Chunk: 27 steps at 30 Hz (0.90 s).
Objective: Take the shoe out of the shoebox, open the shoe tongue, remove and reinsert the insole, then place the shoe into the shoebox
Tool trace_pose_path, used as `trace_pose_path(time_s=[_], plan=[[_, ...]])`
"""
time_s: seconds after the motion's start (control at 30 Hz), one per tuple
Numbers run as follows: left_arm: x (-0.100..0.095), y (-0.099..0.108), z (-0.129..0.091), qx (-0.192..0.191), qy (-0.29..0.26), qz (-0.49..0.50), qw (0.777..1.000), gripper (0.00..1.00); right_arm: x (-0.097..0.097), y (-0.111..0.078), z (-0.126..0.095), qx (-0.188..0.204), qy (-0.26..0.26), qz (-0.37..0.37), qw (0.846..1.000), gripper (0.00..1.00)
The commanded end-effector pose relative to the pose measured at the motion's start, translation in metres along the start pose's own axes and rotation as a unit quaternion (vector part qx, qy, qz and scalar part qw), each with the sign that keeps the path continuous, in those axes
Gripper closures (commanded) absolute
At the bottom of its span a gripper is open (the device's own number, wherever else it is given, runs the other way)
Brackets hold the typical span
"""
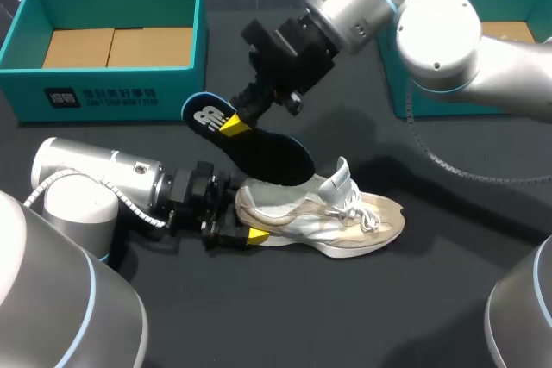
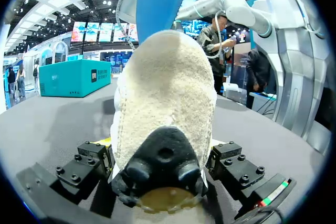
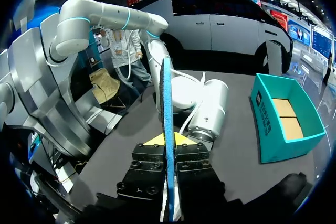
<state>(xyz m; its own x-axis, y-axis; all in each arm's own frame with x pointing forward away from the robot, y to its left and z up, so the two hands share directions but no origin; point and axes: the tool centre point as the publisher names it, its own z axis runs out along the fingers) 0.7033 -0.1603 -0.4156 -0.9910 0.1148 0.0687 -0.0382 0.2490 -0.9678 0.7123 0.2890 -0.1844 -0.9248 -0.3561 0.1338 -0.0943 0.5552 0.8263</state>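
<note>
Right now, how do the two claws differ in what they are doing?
The left claw sits low by the table, gripping the pale shoe by its heel; the right claw hangs above, pinching the dark insole in the air. The left comes in level, the right slants downward. Both are shut on something and have yellow tips.
</note>
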Motion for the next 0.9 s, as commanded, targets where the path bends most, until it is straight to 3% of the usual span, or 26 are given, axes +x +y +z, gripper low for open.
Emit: trace_pose_path(time_s=[0.03,0.3,0.5,0.57,0.63,0.9], plan=[[0.0,0.002,0.002,0.0,0.0,0.0,1.0,1.0,0.018,-0.009,-0.007,-0.026,-0.029,-0.001,0.999,1.0],[0.0,0.002,0.002,0.0,0.0,0.0,1.0,1.0,0.021,-0.005,-0.009,-0.031,-0.031,-0.005,0.999,1.0],[0.0,0.002,0.002,0.0,0.0,0.0,1.0,1.0,0.047,0.036,-0.042,-0.089,-0.049,-0.013,0.995,1.0],[0.0,0.002,0.002,0.0,0.0,0.0,1.0,1.0,0.055,0.046,-0.053,-0.154,-0.05,-0.014,0.987,1.0],[0.0,0.002,0.002,0.0,0.0,0.0,1.0,1.0,0.062,0.054,-0.061,-0.17,-0.052,-0.002,0.984,1.0],[0.0,0.002,0.002,0.0,0.0,0.0,1.0,1.0,0.068,0.059,-0.067,-0.172,-0.05,0.002,0.984,1.0]])
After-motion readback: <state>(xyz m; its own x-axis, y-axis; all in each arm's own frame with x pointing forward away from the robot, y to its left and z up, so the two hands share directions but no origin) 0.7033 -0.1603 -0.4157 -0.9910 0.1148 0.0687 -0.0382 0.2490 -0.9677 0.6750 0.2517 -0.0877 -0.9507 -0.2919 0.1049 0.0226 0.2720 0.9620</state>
